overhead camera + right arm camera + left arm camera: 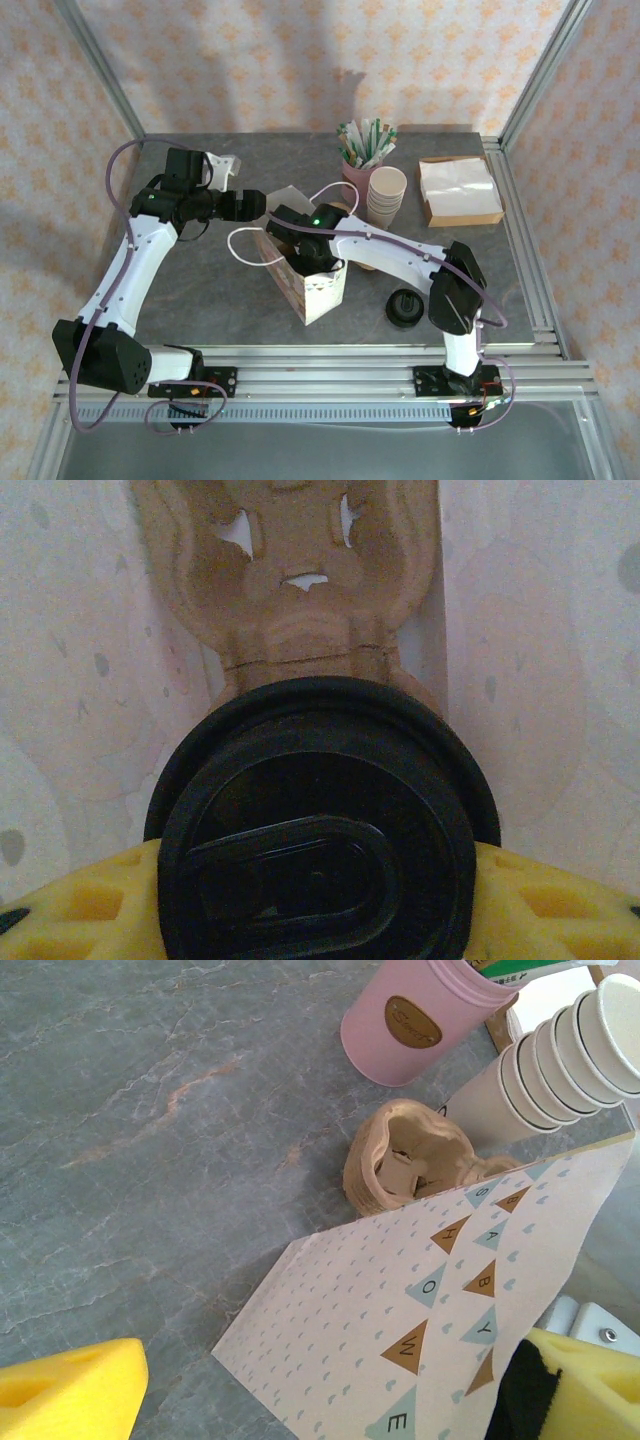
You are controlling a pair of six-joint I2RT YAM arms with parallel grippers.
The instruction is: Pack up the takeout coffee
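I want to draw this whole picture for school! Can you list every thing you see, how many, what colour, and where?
takeout coffee: one, black lid, inside the paper bag, above a carrier
loose cup lids: one stack, black, on the table right of the bag
paper bag: one, white with small prints, middle of table
carrier in bag: one, brown, under the coffee
carriers on table: stacked, count unclear, brown, behind the bag
paper cups: one stack, cream, back of table
pink tin: one, pink, beside the cups, holding green-and-white sticks
napkin tray: one, brown with white napkins, back right
table: one, grey
left gripper: open, at the bag
right gripper: yellow fingers, holding the coffee
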